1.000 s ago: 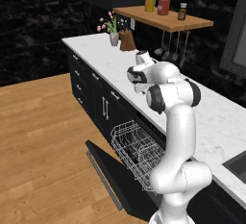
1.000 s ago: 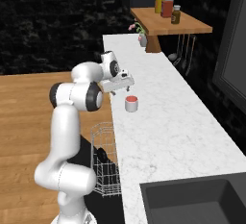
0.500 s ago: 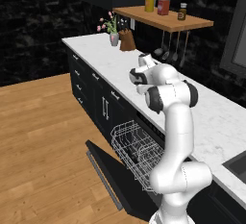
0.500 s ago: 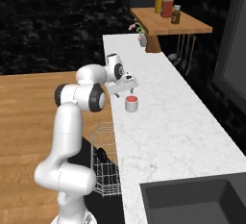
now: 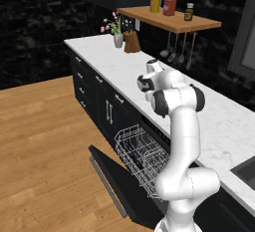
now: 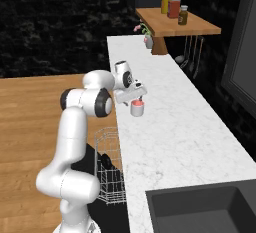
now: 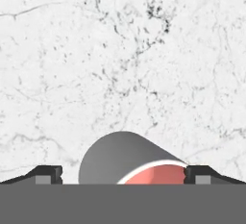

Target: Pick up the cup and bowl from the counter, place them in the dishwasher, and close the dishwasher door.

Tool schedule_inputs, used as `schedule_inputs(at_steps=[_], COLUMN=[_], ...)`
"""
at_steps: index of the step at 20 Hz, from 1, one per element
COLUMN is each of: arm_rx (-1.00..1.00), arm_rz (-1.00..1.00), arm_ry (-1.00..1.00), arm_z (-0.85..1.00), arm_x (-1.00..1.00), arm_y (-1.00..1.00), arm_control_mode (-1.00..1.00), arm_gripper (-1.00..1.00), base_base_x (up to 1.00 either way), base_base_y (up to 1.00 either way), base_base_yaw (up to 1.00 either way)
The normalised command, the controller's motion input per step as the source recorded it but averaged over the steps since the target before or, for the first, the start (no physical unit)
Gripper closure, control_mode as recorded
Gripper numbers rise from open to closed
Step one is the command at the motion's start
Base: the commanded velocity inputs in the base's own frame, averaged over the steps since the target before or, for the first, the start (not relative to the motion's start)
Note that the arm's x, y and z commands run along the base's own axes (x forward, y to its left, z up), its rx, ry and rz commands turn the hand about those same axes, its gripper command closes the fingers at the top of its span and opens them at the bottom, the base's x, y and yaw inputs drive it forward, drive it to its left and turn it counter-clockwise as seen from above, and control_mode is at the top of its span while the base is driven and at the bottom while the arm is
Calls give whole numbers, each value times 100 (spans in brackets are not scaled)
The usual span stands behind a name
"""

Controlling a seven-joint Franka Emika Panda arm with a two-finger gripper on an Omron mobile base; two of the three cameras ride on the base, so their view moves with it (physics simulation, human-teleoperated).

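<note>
- The small short cylinder cup (image 6: 137, 108), light grey-white outside and red inside, stands upright on the long white marble counter (image 6: 175, 142) with faint grey veins, near the counter's front edge.
- The white arm's two-finger gripper (image 6: 134, 97) hangs just above the cup, pointing down at it.
- In the hand view the cup (image 7: 129, 159) sits between the two dark fingertips (image 7: 45, 174), which stand wide apart, one on each side of it; neither tip visibly presses the cup's wall, so it is not gripped.
- The cup's red inside shows towards the right fingertip in the hand view, with the grey wall towards the left one.
- Below the counter's front edge the black built-in dishwasher's white wire rack (image 5: 141, 156) is pulled out over the flat black dishwasher door (image 5: 124, 188), which lies folded down and open above the wooden floor (image 5: 45, 146).
- In the right base view a small dark round shape, too unclear to name, sits low in the rack (image 6: 111, 167).
- At the far end of the counter stand a small flower vase (image 5: 117, 38) and, just right of it, a brown block (image 5: 131, 42).
- On the wall above the far end, a wooden shelf (image 5: 172, 21) carries a yellow jar, a red jar and a small dark jar; utensils (image 5: 176, 52) hang beneath it.
- At the near right end a dark sink (image 6: 205, 212) is set into the counter.
</note>
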Motion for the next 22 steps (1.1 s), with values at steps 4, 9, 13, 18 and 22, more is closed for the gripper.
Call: schedule_inputs(at_steps=[4, 9, 13, 18, 22], arm_rx=[0, 0, 0, 0, 0], arm_rz=[6, 6, 5, 4, 3], arm_ry=[3, 2, 0, 0, 0], arm_z=[-22, -18, -11, 0, 0], arm_x=[12, 4, -33, -47, -6], arm_y=[-5, 0, 0, 2, 10], arm_control_mode=[-100, -100, -100, -100, -100], arm_gripper=[-100, -100, -100, -100, -100], base_base_x=[0, 0, 0, 0, 0], base_base_y=[0, 0, 0, 0, 0], base_base_yaw=[0, 0, 0, 0, 0])
